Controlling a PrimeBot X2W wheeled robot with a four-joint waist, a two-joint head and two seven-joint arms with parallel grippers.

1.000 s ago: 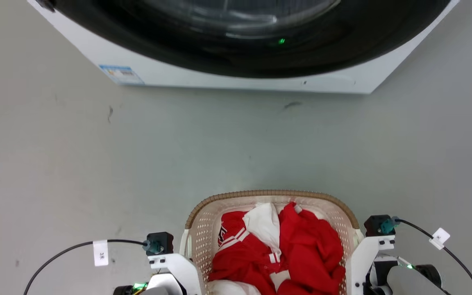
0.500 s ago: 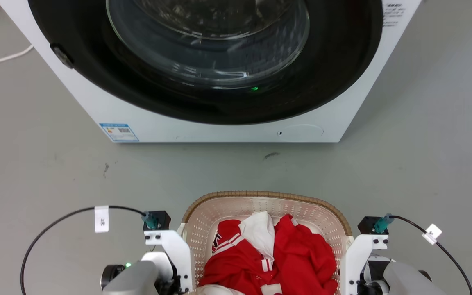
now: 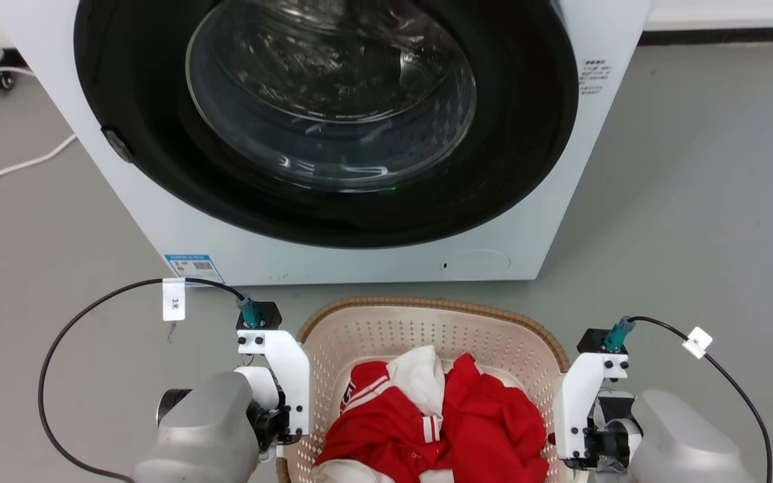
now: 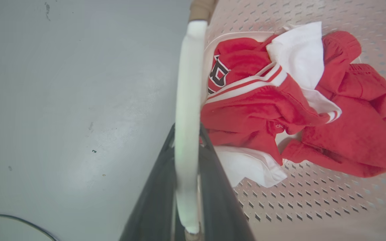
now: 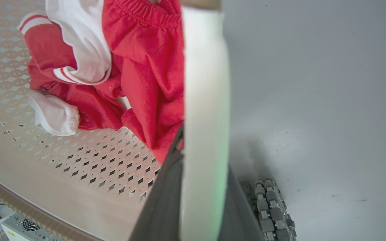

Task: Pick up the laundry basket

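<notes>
Nearest, the left gripper (image 4: 186,140) and right gripper (image 5: 204,150) each pinch a white side handle (image 4: 188,67) of the laundry basket (image 3: 427,305), held between them with red clothes (image 3: 487,429) inside. Beyond, the washing machine (image 3: 333,258) now shows most of its door where a second ago only the lower part showed (the head camera rose), so the lift looks underway.

The washing machine (image 3: 333,261) stands at 12 o'clock of the laundry basket (image 3: 427,305). Its white front is just beyond the far rim, with a thin strip of floor (image 3: 682,221) between. At 3 and 9 o'clock the floor lies open. A black cable (image 3: 78,315) loops above it at 9, and a white cord (image 3: 17,164) lies well off at 10. Red and white clothes (image 3: 440,429) cover the basket's bottom. The left handle (image 4: 188,67) takes up the finger gap of the left end effector (image 4: 187,134). The right handle (image 5: 206,67) does the same for the right end effector (image 5: 204,150).
</notes>
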